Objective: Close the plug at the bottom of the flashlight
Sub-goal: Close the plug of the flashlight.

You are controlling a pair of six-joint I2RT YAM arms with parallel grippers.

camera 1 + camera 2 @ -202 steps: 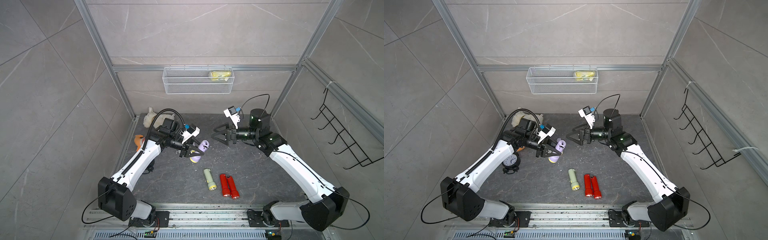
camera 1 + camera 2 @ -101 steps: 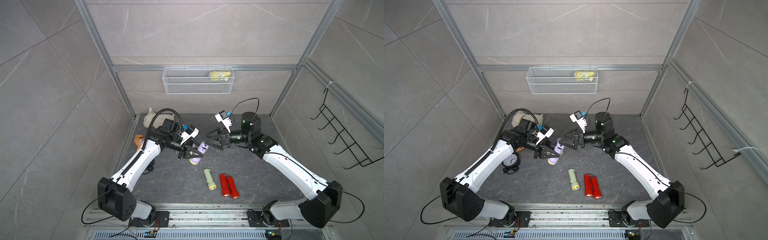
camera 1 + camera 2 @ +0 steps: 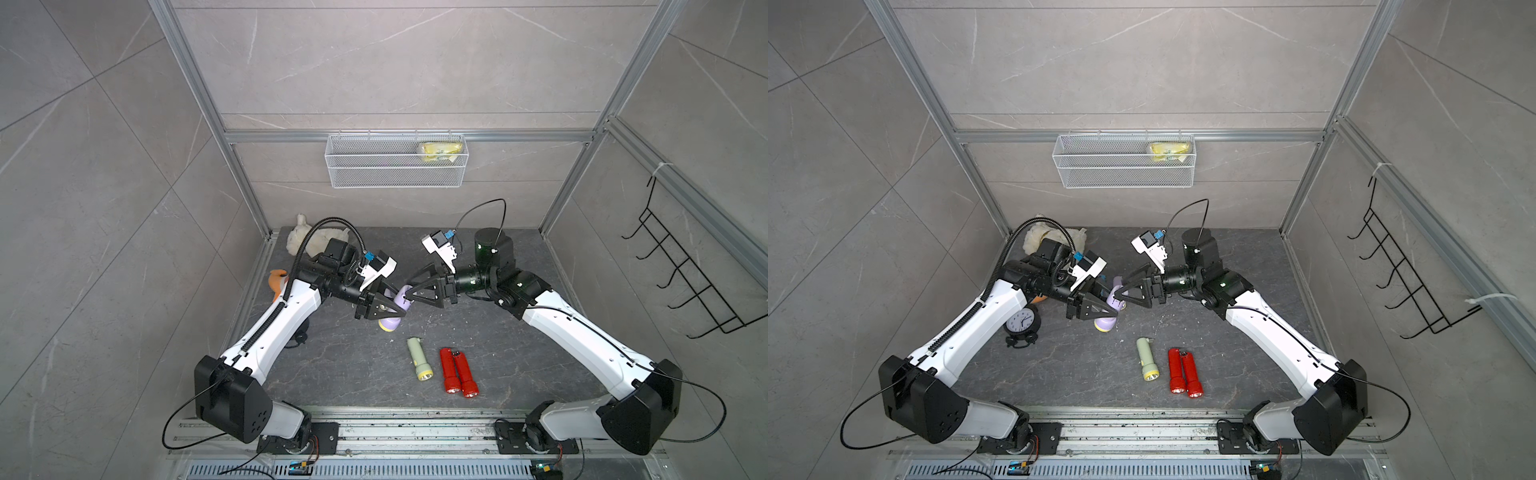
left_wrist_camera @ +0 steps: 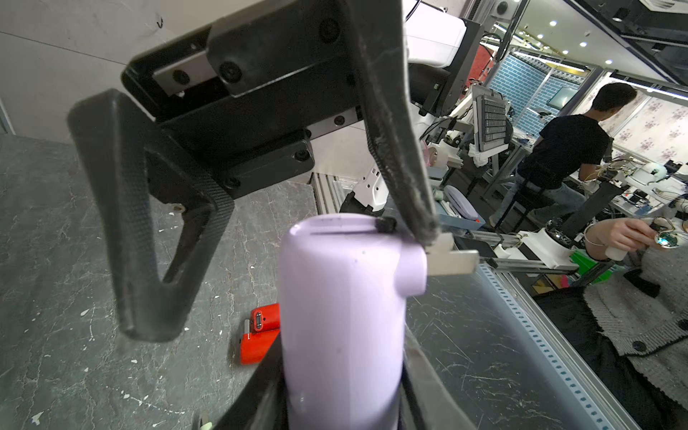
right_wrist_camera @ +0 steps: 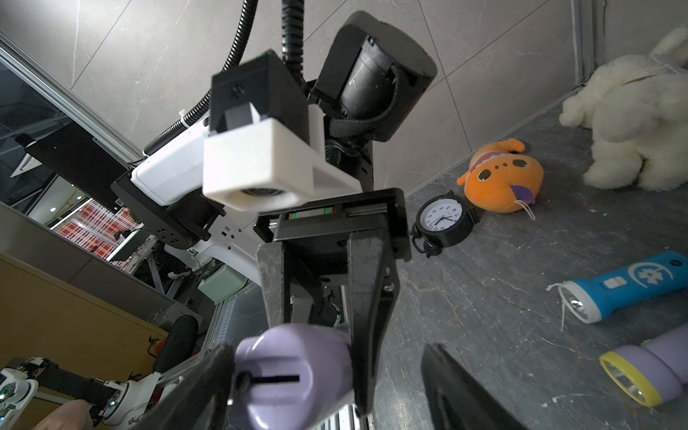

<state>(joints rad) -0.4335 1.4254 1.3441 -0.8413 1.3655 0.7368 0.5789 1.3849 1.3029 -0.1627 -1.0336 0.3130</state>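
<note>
Left end effector is clamped on a lilac plastic flashlight, holding it in the air above the dark grey stone-look worktop, near the middle, with the flat tail end turned toward the right arm. At that tail a white-based metal plug juts out sideways, unfolded. Right end effector has its jaws apart and straddles the tail. In the left wrist view one of its fingers lies against the tail's edge at the plug's base. In the right wrist view the opposite finger stands clear of the flashlight. Toward the front of the worktop lie a pale green flashlight and two red flashlights, side by side and touching. A second lilac flashlight with a yellow rim and a blue flashlight lie farther back. A black alarm clock stands beside the left arm.
</note>
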